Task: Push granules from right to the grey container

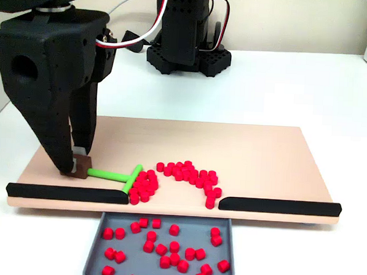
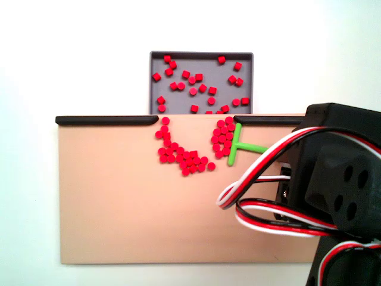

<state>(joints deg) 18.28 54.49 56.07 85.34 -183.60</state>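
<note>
My hand (image 1: 77, 164) is clamped on the brown block at the end of the green pusher's (image 1: 117, 176) stem, its crossbar touching the granules (image 1: 181, 174) heaped to its right on the tan board (image 1: 262, 154), beside the gap opening toward the grey container (image 1: 98, 244).

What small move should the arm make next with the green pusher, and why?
Probably sweep the green pusher, held in the gripper, toward the gap between the black strips: granules lie against its crossbar, just short of the grey container.
</note>
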